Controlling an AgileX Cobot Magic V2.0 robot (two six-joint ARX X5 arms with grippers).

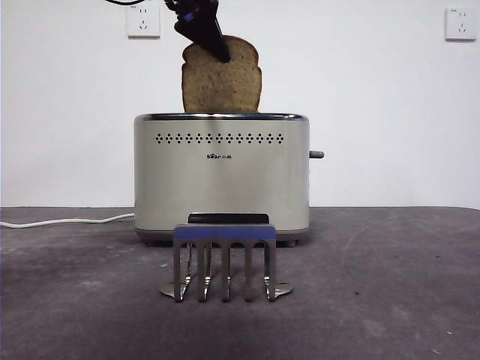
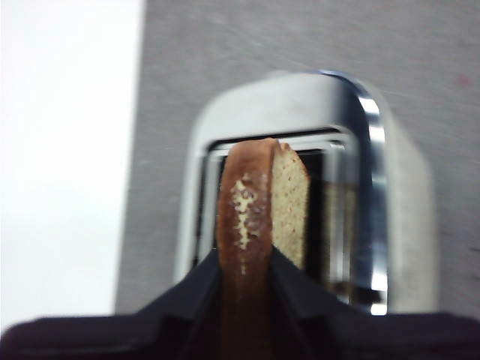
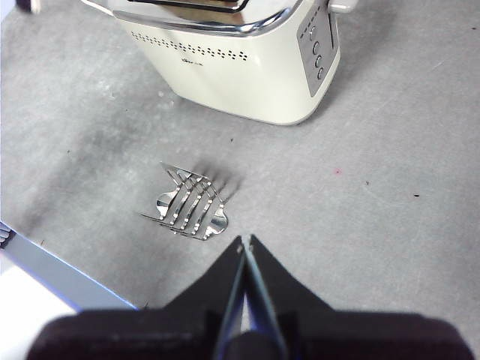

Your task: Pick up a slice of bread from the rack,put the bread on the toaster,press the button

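The toaster (image 1: pixel 221 180) stands on the table (image 1: pixel 390 285) in front of the wall (image 1: pixel 375 105). The rack (image 1: pixel 224 262) stands just before the toaster, apart from it. The slice of bread (image 1: pixel 223 82) is held upright by the left gripper at the mouth of the toaster's slot, its upper part above the rim. The button (image 1: pixel 316 154) projects from the toaster's right side. The cord (image 1: pixel 67 221) runs left along the table.

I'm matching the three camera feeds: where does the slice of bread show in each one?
Front view: slice of bread upright above the toaster, gripped by the left gripper.
Left wrist view: edge-on between the jaws, over the slot.
Right wrist view: not visible.
Shared landmark: the toaster's chrome top rim.
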